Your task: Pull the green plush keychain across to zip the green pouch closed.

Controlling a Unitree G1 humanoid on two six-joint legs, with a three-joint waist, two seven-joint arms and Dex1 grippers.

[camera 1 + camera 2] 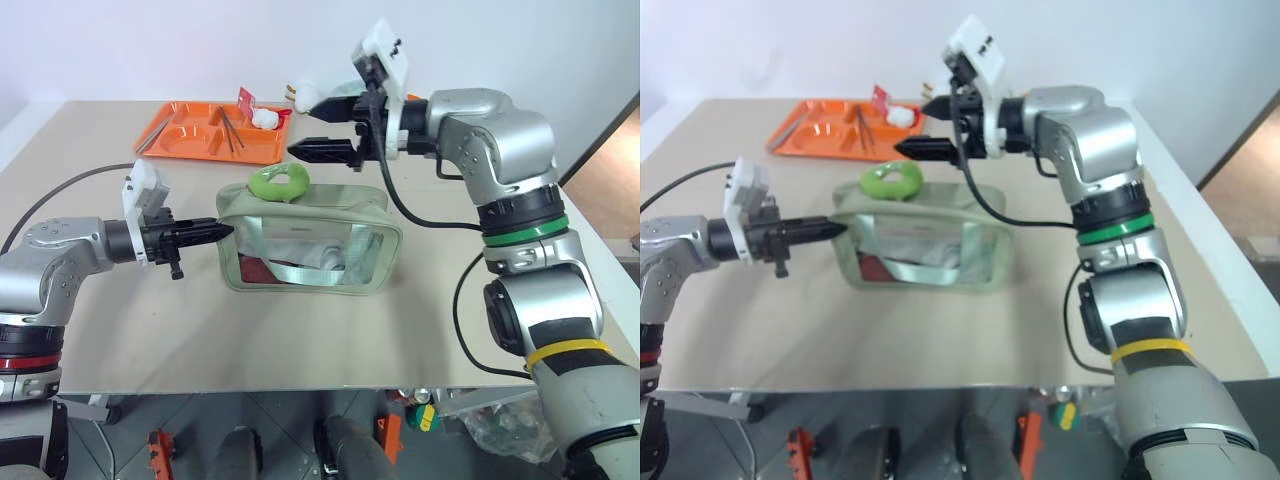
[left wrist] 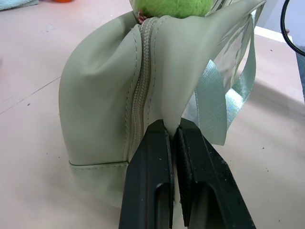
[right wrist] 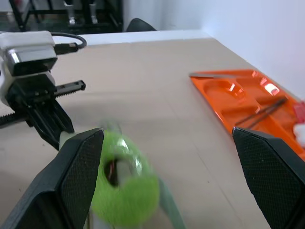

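Left tool (image 1: pixel 222 231) is clamped together on the left end fabric of the green pouch (image 1: pixel 310 240), which is set mid-bench (image 1: pixel 300 340). The green plush keychain (image 1: pixel 279 182) is seen lying on the pouch's top, toward its left end. Right tool (image 1: pixel 322 125) is held above the pouch with fingers spread wide, nothing gripped. An orange tray (image 1: pixel 200 140) is seen behind the pouch.
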